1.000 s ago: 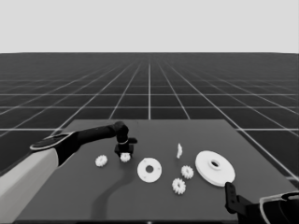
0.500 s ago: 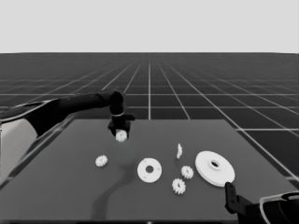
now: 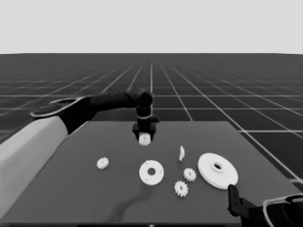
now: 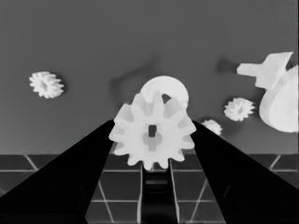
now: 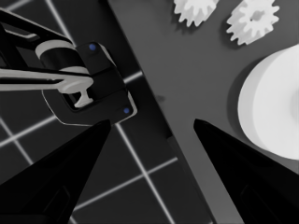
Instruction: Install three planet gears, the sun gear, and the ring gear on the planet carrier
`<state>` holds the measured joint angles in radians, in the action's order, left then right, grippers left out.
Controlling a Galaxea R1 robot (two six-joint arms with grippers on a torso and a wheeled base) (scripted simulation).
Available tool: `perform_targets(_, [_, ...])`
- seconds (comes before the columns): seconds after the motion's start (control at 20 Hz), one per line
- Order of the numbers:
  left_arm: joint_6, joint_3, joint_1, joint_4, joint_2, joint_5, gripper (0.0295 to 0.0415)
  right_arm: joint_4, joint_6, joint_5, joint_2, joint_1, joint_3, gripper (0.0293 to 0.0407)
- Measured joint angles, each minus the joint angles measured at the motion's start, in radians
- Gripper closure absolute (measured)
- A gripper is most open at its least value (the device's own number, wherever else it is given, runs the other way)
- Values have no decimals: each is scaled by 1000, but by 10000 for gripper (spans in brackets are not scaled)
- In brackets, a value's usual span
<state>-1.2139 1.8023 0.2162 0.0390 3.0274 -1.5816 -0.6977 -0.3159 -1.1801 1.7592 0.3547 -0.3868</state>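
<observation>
Left hand (image 3: 145, 137) hangs above the far middle of the desk (image 3: 94, 198), its two fingers (image 4: 70, 177) clamped on a small gear (image 3: 145, 139) raised clear of the surface; in the left wrist view that held gear (image 4: 152, 131) sits face-on between the dark wedges, touching both.

Taking the smaller round part (image 3: 151, 172) as the clock's centre in the head view, the held gear lies toward 12 o'clock, well apart. One loose gear (image 3: 102, 163) rests at about 9 o'clock. Two more gears lie together at 4 o'clock: one (image 3: 190, 174) nearer the far side, the other (image 3: 181, 188) nearer the front edge. A thin white piece (image 3: 182, 152) stands at about 2 o'clock. The larger round part (image 3: 218, 170) lies flat at 3 o'clock, just beyond the two gears, apart from the smaller one.

Right hand (image 3: 233, 201) waits at the lower right corner, beside the desk's near right edge; its fingers (image 5: 70, 177) are spread wide around nothing, with the larger round part (image 5: 275, 112) and two gears (image 5: 254, 21) near that corner.
</observation>
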Motion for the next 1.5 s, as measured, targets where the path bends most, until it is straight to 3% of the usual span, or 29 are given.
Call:
perform_targets(0.25, [-6,16,1,0,20,0,398,0,0,0,0,0,0,315])
perform_targets(0.3, [-10,10,-113,-133,17,48,398,0,0,0,0,0,0,315])
perform_targets(0.4, [32,86,-273,-255,41,100,398,0,0,0,0,0,0,315])
perform_targets(0.5, [64,144,-319,-291,60,126,398,0,0,0,0,0,0,315])
perform_targets(0.75, [81,176,-336,-307,71,141,398,0,0,0,0,0,0,315])
perform_targets(0.85, [82,178,-338,-308,71,142,339,0,0,0,0,0,0,315])
perform_targets(0.9, [82,178,-338,-308,71,142,330,0,0,0,0,0,0,315])
perform_targets(1.25, [82,178,-338,-308,72,143,326,0,0,0,0,0,0,315])
perform_targets(1.35, [-30,-22,-139,-123,5,30,326,0,0,0,0,0,0,315])
perform_targets(1.5, [-18,0,-23,-24,15,7,326,0,0,0,0,0,0,315])
